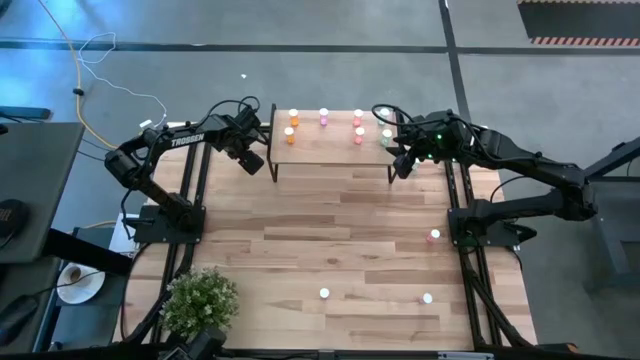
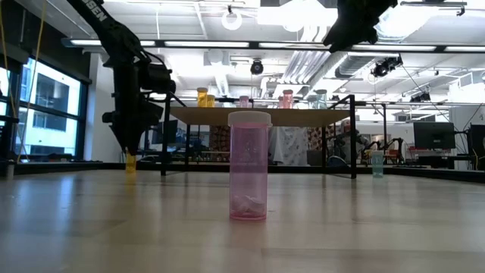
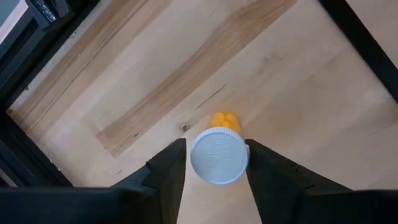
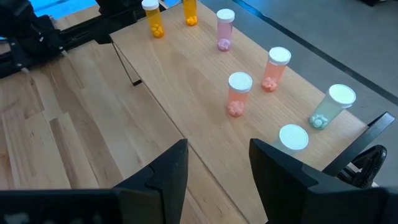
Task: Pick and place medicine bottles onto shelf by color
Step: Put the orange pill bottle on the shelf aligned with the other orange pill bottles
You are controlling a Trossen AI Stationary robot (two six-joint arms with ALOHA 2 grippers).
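Orange bottle (image 3: 219,149) between left pincer (image 3: 216,163) fingers, ungripped.

Twelve medicine bottles (image 4: 239,93) in all. Seven standing on the single shelf (image 1: 335,145): two orange (image 4: 153,17), one pink-purple (image 4: 224,28), two red (image 4: 275,69), two pale green (image 4: 329,106). Five more on the surface (image 1: 330,220): one orange bottle (image 3: 224,119) and four others (image 1: 434,235), colours of those hard to tell from above. Two arms, two pincers: left pincer (image 3: 216,163), right pincer (image 4: 217,162). One potted plant (image 1: 200,300).
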